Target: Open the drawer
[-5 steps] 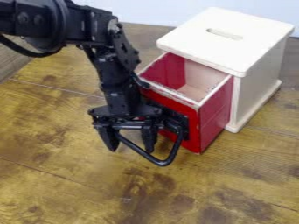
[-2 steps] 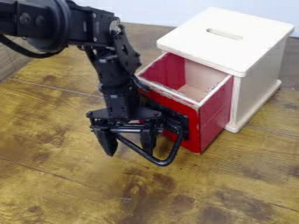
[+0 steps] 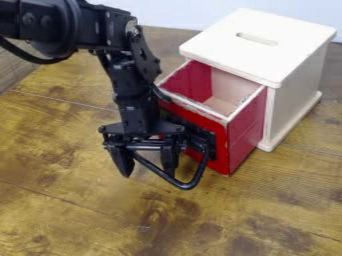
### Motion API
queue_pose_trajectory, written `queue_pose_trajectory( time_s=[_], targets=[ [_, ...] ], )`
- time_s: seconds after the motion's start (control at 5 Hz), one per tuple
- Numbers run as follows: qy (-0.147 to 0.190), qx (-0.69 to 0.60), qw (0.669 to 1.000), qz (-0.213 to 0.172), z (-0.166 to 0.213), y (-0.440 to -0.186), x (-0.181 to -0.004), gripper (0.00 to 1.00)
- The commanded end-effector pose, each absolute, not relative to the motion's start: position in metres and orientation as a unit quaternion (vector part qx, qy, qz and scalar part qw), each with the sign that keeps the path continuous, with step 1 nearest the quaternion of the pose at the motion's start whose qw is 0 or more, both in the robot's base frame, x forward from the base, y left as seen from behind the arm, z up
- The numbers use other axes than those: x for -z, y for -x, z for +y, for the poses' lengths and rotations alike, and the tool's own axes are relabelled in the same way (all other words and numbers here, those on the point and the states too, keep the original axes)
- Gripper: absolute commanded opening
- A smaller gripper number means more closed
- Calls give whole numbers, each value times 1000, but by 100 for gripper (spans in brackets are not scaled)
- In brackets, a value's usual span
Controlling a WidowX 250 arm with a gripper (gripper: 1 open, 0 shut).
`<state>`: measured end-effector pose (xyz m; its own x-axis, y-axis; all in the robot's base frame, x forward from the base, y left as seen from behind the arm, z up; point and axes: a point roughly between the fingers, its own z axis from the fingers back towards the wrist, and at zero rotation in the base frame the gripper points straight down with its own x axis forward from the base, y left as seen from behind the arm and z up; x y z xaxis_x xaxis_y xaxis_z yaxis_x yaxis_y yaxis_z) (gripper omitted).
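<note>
The red drawer point(image 3: 234, 122) stands pulled partway out of the pale wooden cabinet point(image 3: 274, 60), its pale wood inside showing. A black plate and a large black loop handle point(image 3: 191, 175) hang on its front. My gripper point(image 3: 148, 163) hovers over the left part of the handle, fingers pointing down at the table. Its jaws are open with the handle's bar between them. The right finger is close to the loop; whether it touches is unclear.
The black arm point(image 3: 94, 40) reaches in from the upper left. The cabinet with a slotted top sits at the back right on the worn wooden table point(image 3: 80, 210).
The gripper has shifted very slightly down and left. The drawer has not moved.
</note>
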<state>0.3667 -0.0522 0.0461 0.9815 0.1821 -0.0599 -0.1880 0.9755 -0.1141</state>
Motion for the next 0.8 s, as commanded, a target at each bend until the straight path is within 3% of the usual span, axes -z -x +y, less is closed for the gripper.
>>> queue_pose_trajectory(
  time_s=[0.0, 0.6],
  targets=[
    [78, -81, 993, -34, -64, -380, -85, 100],
    [86, -86, 992, -40, -64, -380, -89, 100]
  ],
)
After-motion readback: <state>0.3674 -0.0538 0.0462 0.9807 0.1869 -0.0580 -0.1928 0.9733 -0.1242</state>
